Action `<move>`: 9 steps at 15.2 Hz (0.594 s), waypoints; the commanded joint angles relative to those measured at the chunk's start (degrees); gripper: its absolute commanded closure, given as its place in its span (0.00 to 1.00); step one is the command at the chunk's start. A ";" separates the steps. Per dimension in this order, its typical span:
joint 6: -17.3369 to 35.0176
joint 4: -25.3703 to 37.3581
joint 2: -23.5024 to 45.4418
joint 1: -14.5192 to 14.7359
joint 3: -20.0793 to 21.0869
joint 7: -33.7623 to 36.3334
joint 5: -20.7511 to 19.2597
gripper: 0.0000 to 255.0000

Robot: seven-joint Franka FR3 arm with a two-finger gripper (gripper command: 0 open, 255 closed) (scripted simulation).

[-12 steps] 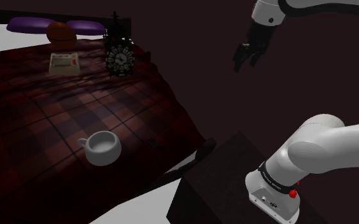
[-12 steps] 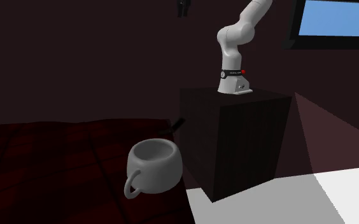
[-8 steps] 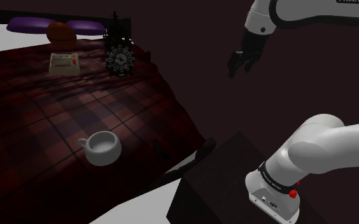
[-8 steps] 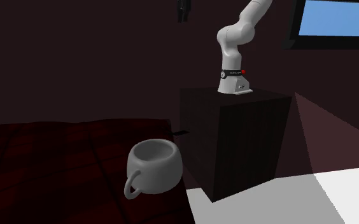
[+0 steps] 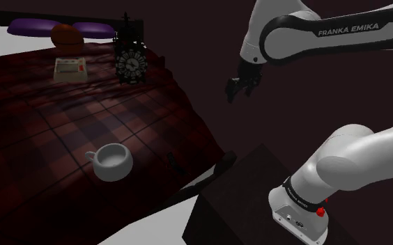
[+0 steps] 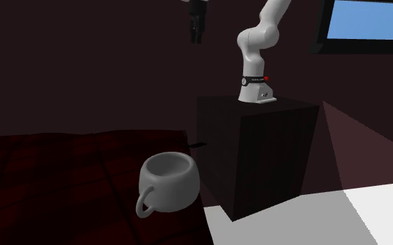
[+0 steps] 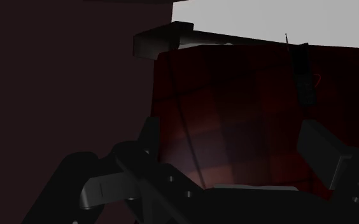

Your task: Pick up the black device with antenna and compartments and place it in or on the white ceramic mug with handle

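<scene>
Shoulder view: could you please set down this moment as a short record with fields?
gripper: open, holding nothing, raised high, clear of device and mug
black device: lying on the plaid cover near its edge, to the shoulder view's right of the mug, untouched
mug: upright on the cover, empty, handle toward the shoulder view's left
far end of cover: clock, white box, orange ball
task state: pick not yet begun

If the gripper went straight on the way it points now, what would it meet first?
The gripper would probably meet the dark red checked bed cover first, near its edge: the wrist view looks between the open fingers onto it. The black device seems off that line, though depth is unclear.
</scene>
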 commanded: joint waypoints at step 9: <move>19.97 -2.27 18.51 1.51 5.44 8.40 1.60 0.00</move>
